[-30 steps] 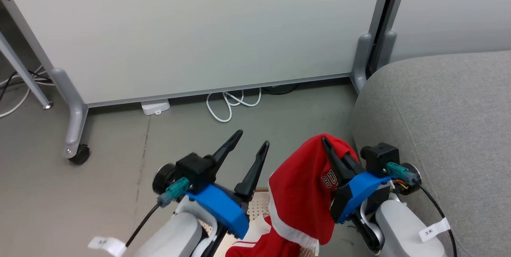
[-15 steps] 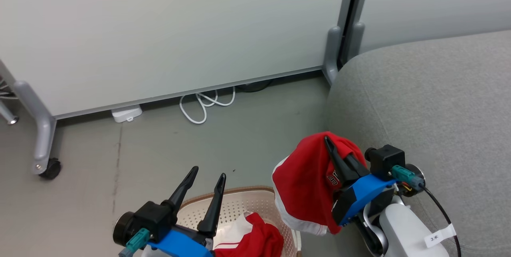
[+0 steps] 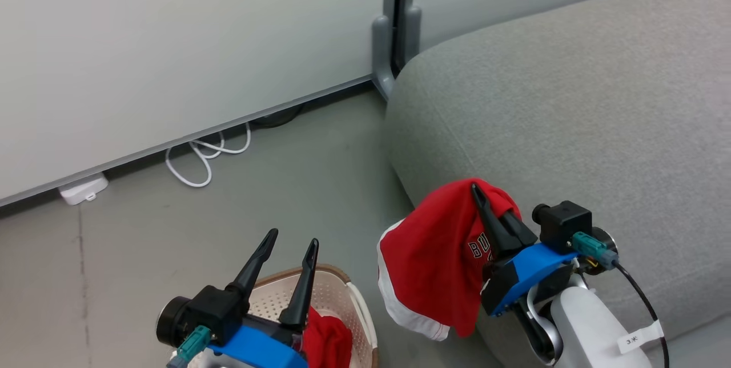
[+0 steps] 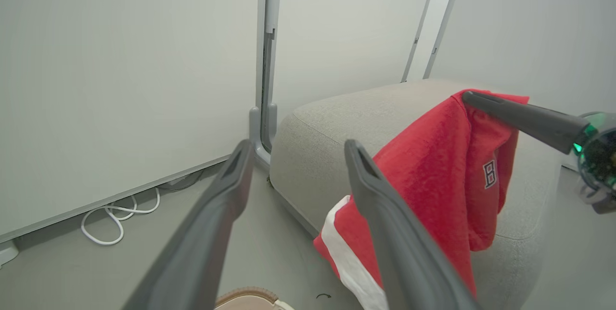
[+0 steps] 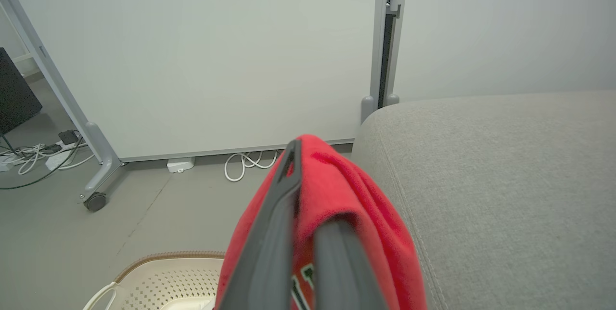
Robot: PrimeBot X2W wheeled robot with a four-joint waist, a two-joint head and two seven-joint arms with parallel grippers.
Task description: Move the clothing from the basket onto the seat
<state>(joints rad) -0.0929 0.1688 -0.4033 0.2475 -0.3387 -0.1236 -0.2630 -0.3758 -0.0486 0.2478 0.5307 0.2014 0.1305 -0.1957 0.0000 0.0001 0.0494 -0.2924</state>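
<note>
Red garment (image 3: 428,259) pinched by right gripper (image 3: 488,202); left gripper (image 3: 293,236) spread, empty; to be carried fully over seat (image 3: 571,99) before release.

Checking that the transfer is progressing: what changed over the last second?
Camera swung right toward the seat. The held red garment, earlier hanging over the basket, now hangs clear beside the seat's edge. The left hand dropped lower in view, above the basket. Unchanged: right hand shut on the garment, left hand open, second garment in basket.

The red garment (image 3: 428,265) shows white letters "BU"; the forearm tag (image 3: 639,338) starts "3".
</note>
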